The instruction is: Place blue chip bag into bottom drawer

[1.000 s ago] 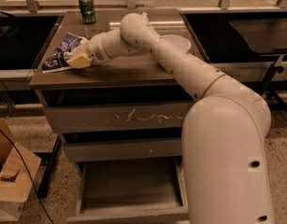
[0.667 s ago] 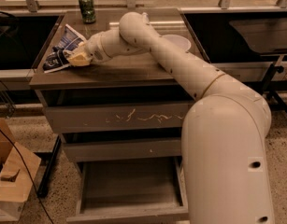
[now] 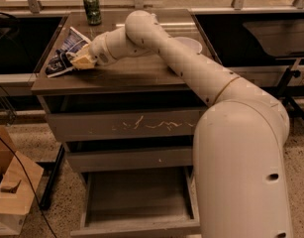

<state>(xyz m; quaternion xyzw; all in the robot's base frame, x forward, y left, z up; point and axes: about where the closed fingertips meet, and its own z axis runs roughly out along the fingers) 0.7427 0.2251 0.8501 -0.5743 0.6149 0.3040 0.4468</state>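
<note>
The blue chip bag (image 3: 65, 52) lies on the left part of the cabinet top (image 3: 131, 73), dark blue with white patches. My gripper (image 3: 78, 59) is at the bag's right edge, low over the counter and touching it. The arm reaches in from the right across the cabinet top. The bottom drawer (image 3: 139, 202) is pulled open below, its bare grey inside showing. The middle drawer (image 3: 126, 158) and the scratched top drawer (image 3: 126, 125) are shut.
A green can (image 3: 92, 9) stands at the back of the cabinet top. A white bowl (image 3: 188, 44) sits behind the arm. A cardboard box (image 3: 13, 192) and a cable lie on the floor at left. The robot's body fills the right foreground.
The gripper has stayed at the bag's right edge. The bag's back part has risen and spread toward the back of the top.
</note>
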